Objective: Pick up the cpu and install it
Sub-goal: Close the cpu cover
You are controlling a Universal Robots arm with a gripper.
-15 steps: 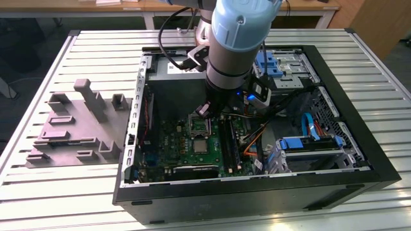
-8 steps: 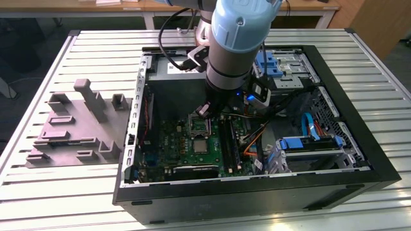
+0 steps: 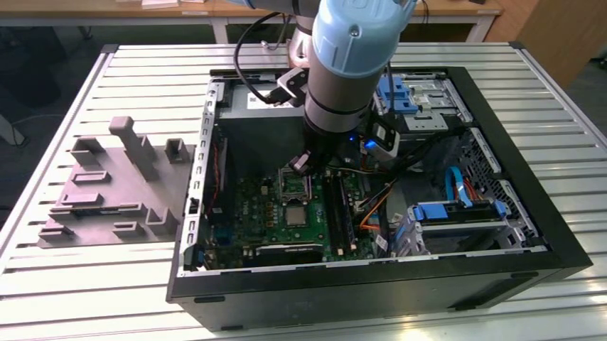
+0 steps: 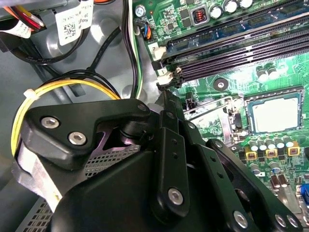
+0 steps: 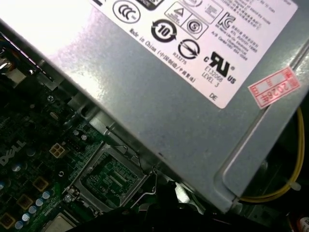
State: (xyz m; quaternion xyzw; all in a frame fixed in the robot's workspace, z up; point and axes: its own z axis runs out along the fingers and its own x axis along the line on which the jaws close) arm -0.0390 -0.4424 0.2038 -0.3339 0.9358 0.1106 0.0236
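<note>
The end effector (image 3: pixel 301 165) hangs low inside the open computer case (image 3: pixel 531 213) on the worktop (image 3: pixel 142 284); it is pressed together, holding nothing. The cpu (image 4: pixel 273 115) lies seated in its socket on the green board (image 3: pixel 284 220) (silver top up), just beside the open bracket (image 5: pixel 110 178).

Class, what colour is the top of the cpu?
Pale silver-grey, clearest in the second wrist view: cpu.

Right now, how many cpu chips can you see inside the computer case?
1. The cpu lies flat on the green motherboard, beside the metal socket bracket; the second wrist view shows it too. The arm may hide others.
</note>
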